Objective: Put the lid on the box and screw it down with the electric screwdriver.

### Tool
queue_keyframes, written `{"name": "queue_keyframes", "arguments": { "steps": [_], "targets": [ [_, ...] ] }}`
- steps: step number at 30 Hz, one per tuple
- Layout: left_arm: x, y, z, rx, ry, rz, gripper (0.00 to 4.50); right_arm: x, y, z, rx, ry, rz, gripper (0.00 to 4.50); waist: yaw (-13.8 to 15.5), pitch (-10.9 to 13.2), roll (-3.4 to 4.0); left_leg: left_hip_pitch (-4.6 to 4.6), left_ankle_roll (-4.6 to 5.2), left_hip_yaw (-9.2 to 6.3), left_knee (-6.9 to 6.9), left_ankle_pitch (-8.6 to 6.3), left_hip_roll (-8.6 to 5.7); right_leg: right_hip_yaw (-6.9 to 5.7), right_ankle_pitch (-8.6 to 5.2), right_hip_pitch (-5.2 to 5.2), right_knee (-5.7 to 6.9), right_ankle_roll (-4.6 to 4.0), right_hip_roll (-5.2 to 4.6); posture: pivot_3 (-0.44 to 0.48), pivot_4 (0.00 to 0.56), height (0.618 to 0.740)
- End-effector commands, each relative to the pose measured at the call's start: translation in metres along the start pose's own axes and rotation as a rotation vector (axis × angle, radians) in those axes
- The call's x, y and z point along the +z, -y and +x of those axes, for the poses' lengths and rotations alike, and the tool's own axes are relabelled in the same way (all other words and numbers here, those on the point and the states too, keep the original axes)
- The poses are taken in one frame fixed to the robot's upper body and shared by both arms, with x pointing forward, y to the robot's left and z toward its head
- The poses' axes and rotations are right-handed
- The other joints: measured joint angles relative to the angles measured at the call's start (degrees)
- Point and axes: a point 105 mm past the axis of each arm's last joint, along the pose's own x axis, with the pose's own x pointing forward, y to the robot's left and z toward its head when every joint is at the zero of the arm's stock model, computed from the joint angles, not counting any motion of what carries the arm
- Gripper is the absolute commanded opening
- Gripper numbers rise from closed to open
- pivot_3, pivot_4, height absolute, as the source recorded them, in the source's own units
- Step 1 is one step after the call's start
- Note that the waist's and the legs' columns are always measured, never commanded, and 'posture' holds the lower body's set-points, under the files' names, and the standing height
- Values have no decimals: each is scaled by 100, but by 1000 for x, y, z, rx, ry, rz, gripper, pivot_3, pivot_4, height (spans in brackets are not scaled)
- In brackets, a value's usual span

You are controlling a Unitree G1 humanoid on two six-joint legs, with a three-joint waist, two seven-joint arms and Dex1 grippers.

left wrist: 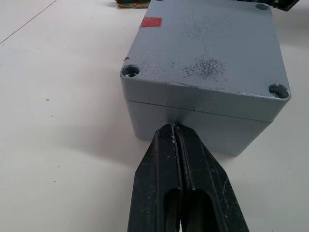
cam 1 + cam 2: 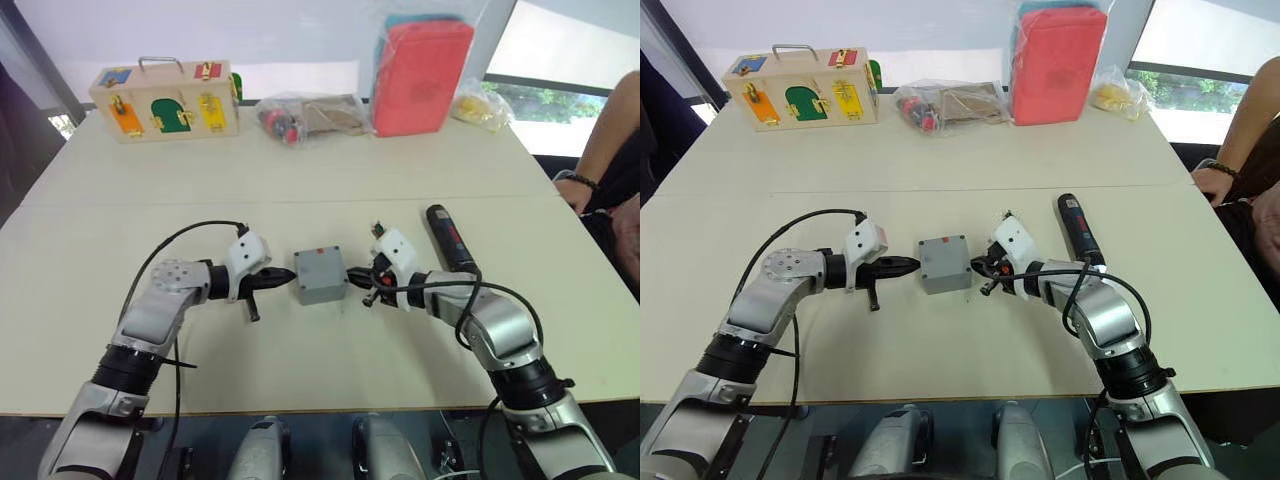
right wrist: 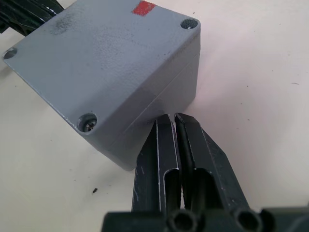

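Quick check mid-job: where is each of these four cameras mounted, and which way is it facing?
Left eye view: on the head, looking forward and down over the table; both arms, left gripper, right gripper, lid on box, electric screwdriver.
Right eye view: same scene, the stereo pair.
Left wrist view: along shut fingers at the box side.
Right wrist view: along shut fingers at the opposite side.
All share the box.

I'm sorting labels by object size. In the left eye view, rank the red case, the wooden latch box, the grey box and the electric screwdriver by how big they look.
1. wooden latch box and red case: look alike, and both stand farthest.
2. grey box with its lid on.
3. electric screwdriver: longer but much slimmer.
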Motion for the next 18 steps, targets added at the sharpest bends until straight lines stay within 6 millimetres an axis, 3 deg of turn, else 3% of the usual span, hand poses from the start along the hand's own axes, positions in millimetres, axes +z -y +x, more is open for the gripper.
{"name": "queue_keyframes", "arguments": {
  "steps": [1,3,6,9,12,17,18],
  "targets": [
    [13,-3,-8,10,23,50,0,26,-6,-8,5,93,-42,89,4,0,0,0,-1,0,0,0,0,0,0,0,0,0,0,0,150,730],
    [14,-2,-14,12,21,50,0,30,0,-12,-33,109,-49,89,2,0,0,0,-2,0,0,1,0,0,0,0,0,0,0,0,150,730],
    [24,-1,-34,16,26,61,0,48,33,-27,-204,178,-46,89,-14,0,0,0,-3,0,-1,2,2,1,0,-2,1,0,0,0,150,730],
    [49,1,-48,15,81,66,0,54,60,-35,-301,209,-5,89,6,1,0,0,-9,0,-2,5,2,1,0,-3,4,0,-2,0,150,730],
    [71,1,-56,14,122,85,0,48,76,-33,-337,188,23,760,21,-1,-2,1,-10,-1,-2,6,2,1,0,0,3,0,-3,0,150,730],
    [88,0,-54,28,154,127,0,34,92,-23,-361,137,42,2743,1,-1,-2,0,-11,2,-2,6,-1,1,0,2,2,0,-4,0,150,730],
    [92,1,-52,27,162,136,0,31,94,-21,-362,130,44,2743,-4,-1,-2,1,-11,3,-2,6,-1,1,0,2,2,0,-3,0,150,730]
  ]
}}
